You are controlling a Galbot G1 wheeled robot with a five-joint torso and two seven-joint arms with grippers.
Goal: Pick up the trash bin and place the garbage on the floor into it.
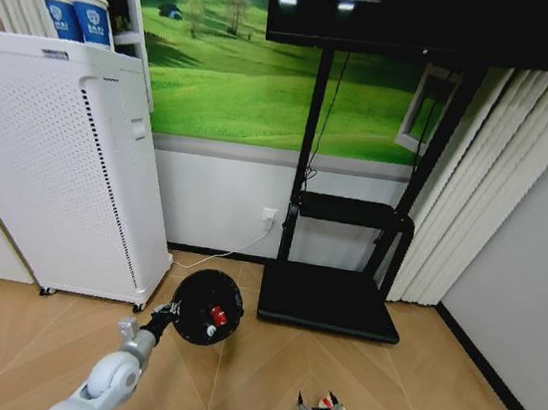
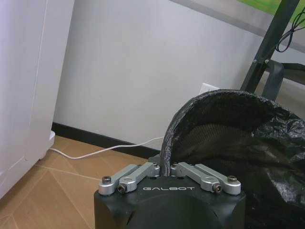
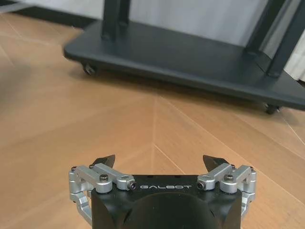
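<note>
the trash bin (image 1: 207, 307) is clamped by its rim in the left gripper (image 2: 167, 168) and should be kept level, while the right gripper (image 3: 159, 163), jaws apart, is held low over the floor (image 3: 71, 109).

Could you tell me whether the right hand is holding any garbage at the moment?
No, the right hand is open and empty above the floor.
</note>
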